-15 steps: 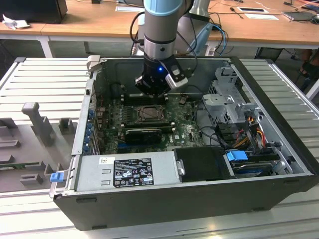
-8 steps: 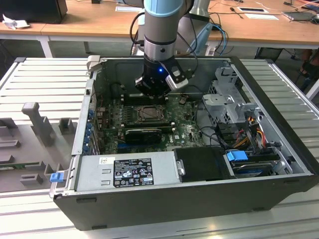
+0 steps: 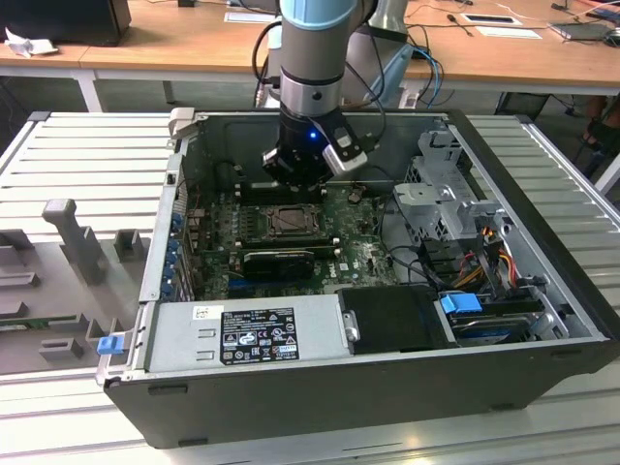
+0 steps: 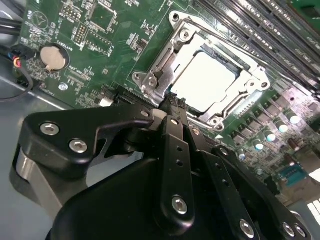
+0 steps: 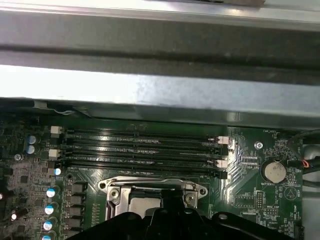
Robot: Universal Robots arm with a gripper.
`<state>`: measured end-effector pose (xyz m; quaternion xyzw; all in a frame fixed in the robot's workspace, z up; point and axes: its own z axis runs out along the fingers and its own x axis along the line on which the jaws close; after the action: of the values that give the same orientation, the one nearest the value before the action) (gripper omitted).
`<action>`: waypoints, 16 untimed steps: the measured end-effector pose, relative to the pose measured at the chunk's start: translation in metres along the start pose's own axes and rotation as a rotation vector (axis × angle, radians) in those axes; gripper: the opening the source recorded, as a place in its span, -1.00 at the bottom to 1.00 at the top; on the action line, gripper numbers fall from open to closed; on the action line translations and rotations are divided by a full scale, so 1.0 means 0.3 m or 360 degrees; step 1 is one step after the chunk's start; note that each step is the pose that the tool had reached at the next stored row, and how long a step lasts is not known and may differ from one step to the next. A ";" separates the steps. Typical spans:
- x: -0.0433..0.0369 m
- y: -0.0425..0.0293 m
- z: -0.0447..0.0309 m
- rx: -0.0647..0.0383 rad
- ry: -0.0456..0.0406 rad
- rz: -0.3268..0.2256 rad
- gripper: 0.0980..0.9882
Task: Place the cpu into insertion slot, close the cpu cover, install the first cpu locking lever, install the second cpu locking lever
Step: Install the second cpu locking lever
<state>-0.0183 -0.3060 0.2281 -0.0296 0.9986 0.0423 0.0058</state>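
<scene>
1. Gripper (image 4: 172, 102) black body fills the near foreground in the second wrist view, fingers clenched together, grasping nothing, tip just above the insertion slot (image 4: 165, 75) rim.
2. The cpu (image 4: 209, 81) sits in the slot, with the cpu cover (image 4: 252, 80) down around it.
3. First wrist view adds memory slots (image 5: 145, 147) beside the socket.
4. Exterior view shows the gripper (image 3: 294, 186) inside the open computer case (image 3: 542, 184).

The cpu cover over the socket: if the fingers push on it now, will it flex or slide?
The cpu cover is a thin silvery metal frame with a big central window, so it probably springs a little under a push. It looks screwed and hinged around the insertion slot, so sliding seems unlikely. The cpu shows through the window; a slipped fingertip could land on it.
</scene>
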 end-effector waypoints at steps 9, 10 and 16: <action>0.002 -0.049 -0.087 -0.0002 0.0000 0.0000 -0.98; 0.004 -0.070 -0.088 -0.0002 0.0000 0.0000 -0.98; 0.008 -0.148 -0.091 -0.0002 0.0000 0.0000 -0.98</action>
<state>-0.0183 -0.3527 0.2516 -0.0296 0.9986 0.0429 0.0058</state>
